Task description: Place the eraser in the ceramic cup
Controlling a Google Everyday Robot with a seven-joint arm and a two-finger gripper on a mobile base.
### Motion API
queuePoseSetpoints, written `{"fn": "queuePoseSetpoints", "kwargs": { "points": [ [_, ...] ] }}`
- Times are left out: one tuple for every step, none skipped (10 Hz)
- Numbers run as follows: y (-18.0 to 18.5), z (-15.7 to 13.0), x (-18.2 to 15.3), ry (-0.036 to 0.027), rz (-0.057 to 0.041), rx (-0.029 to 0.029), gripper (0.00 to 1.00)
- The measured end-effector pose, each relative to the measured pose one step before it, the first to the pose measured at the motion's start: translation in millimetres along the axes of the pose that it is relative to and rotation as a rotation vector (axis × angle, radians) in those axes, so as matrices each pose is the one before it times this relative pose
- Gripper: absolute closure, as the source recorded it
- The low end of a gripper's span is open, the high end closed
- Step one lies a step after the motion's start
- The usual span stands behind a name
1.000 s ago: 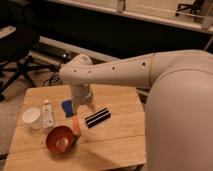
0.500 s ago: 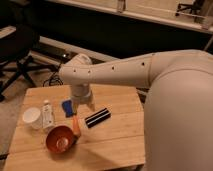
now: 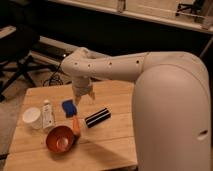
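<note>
The eraser, a slim black bar with a pale stripe, lies on the wooden table right of the brush. The ceramic cup, small, round and white, stands near the table's left edge. My gripper hangs from the white arm above the table, just behind the brush's blue head and up-left of the eraser, apart from it. It holds nothing that I can see.
A slim white bottle stands right beside the cup. A blue-headed brush with an orange handle lies between bottle and eraser. An orange-red bowl sits near the front. The big white arm body fills the right side. An office chair stands at the left.
</note>
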Motion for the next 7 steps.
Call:
{"fn": "queuePoseSetpoints", "kwargs": {
  "points": [
    [-14.65,-3.42,-7.71,-0.00617,-0.08533,-0.00898,0.35],
    [-19.05,-4.48,-4.67,0.00024,-0.08131,-0.01989,0.35],
    [-23.43,-4.85,-0.86,-0.00196,-0.08738,-0.02394,0.35],
    [-17.08,-3.94,1.74,-0.00431,-0.06394,-0.01581,0.35],
    [-10.15,-2.67,1.39,-0.00455,-0.04293,-0.01,0.35],
    [-11.28,-3.14,2.02,-0.00619,-0.05132,-0.01126,0.35],
    [-5.9,-2.27,1.56,-0.00431,-0.02876,-0.00586,0.35]
  ]
}}
